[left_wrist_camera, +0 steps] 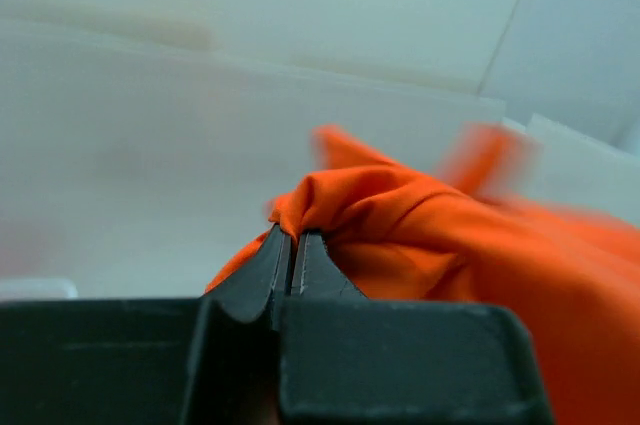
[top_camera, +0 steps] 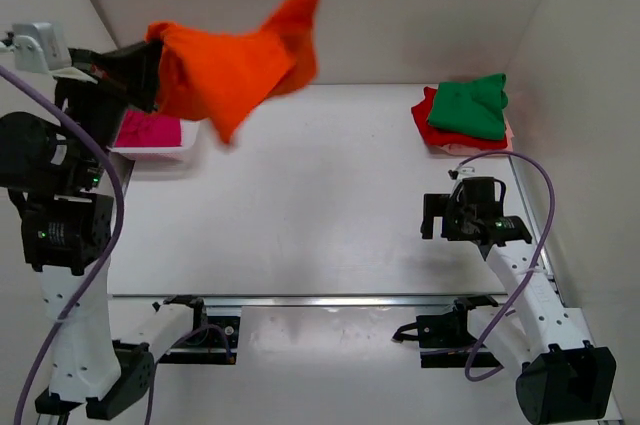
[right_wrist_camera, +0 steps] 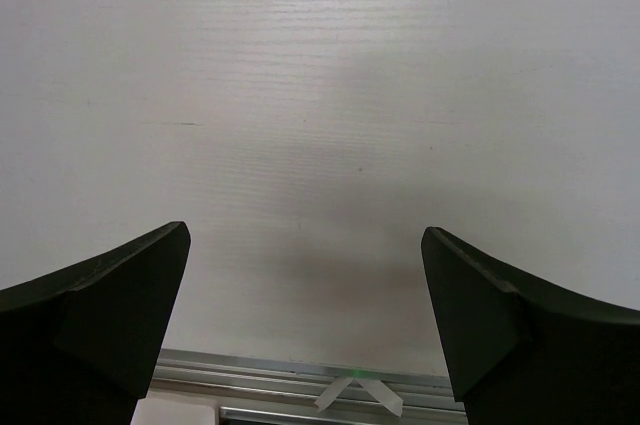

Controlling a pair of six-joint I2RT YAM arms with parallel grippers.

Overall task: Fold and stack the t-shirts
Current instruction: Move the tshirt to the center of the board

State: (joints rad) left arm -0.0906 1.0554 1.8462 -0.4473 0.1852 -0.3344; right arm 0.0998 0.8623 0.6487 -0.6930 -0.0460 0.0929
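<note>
Orange t-shirt (top_camera: 235,70) hangs aloft, pinched in the left gripper (left_wrist_camera: 293,240) — the right gripper (right_wrist_camera: 305,235) gapes wide.

The left arm (top_camera: 62,215) stands tall on the left side and reaches up toward the far wall. The left gripper (left_wrist_camera: 296,245) is high in the air, its fingers squeezed tight on the orange shirt (top_camera: 235,70). The right arm (top_camera: 520,275) is bent low on the right side. The right gripper (right_wrist_camera: 305,245) points down, fingers wide apart, holding nothing.
</note>
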